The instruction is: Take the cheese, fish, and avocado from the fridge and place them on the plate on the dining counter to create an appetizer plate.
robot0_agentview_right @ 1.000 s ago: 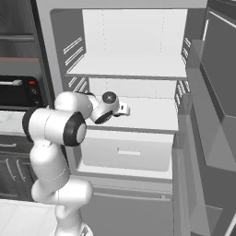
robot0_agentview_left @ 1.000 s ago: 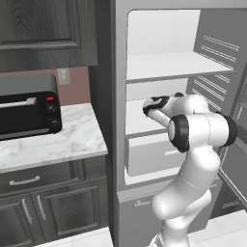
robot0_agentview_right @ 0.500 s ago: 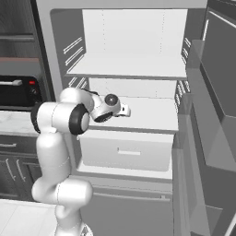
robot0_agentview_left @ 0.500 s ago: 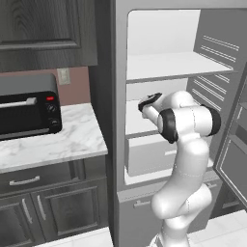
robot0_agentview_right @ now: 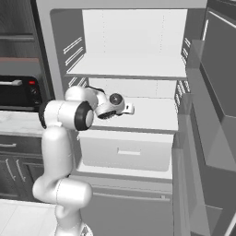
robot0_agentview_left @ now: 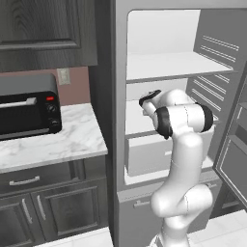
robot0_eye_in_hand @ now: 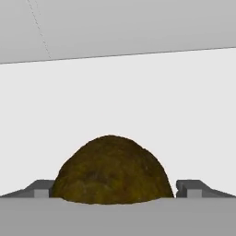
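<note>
The avocado, a dark brown-green ball, lies on the white middle shelf of the fridge, close in front of the hand camera. My gripper is open, and its two dark fingertips stand low on either side of the avocado, close to its flanks. In the left base view my hand reaches onto the middle shelf at the fridge's left side. The right base view has the hand over the same shelf. The arm hides the avocado in both base views.
A white drawer sits below the middle shelf. The open fridge door stands at the right. A black toaster oven rests on the marble worktop left of the fridge, over dark cabinets.
The elbow has swung in towards the fridge and the hand has shifted slightly left and deeper over the middle shelf. The jaws have stayed open.
</note>
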Tool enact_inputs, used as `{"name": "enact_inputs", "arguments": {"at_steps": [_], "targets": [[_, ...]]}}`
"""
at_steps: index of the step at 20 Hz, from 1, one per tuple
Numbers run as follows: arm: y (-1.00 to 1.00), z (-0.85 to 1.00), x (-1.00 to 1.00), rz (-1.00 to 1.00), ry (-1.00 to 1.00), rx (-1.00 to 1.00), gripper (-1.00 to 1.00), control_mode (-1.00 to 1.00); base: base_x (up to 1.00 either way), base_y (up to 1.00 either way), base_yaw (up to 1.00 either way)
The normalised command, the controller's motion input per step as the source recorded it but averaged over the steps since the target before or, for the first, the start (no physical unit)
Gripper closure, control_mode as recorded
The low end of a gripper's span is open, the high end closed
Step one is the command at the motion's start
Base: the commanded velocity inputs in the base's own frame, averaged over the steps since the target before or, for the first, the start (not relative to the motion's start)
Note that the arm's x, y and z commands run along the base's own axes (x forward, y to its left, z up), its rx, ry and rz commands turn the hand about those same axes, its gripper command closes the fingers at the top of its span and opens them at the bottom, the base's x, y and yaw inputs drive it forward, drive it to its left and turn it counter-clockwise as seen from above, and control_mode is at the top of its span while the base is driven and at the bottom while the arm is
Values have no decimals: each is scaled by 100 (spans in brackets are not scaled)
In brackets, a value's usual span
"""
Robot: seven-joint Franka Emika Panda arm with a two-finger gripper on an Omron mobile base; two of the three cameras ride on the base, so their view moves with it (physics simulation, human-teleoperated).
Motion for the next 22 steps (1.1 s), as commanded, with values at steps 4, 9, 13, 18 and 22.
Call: {"name": "enact_inputs", "arguments": {"at_steps": [4,9,13,18,22], "targets": [[2,-33,31,0,0,0,100,-100,0,0,0],[7,-75,5,0,5,0,100,-100,0,0,0],[17,-93,-4,0,10,0,100,-100,0,0,0],[-3,-12,-82,-7,1,0,100,-100,0,0,0],[-18,15,-100,-4,-2,0,100,-100,0,0,0]]}}
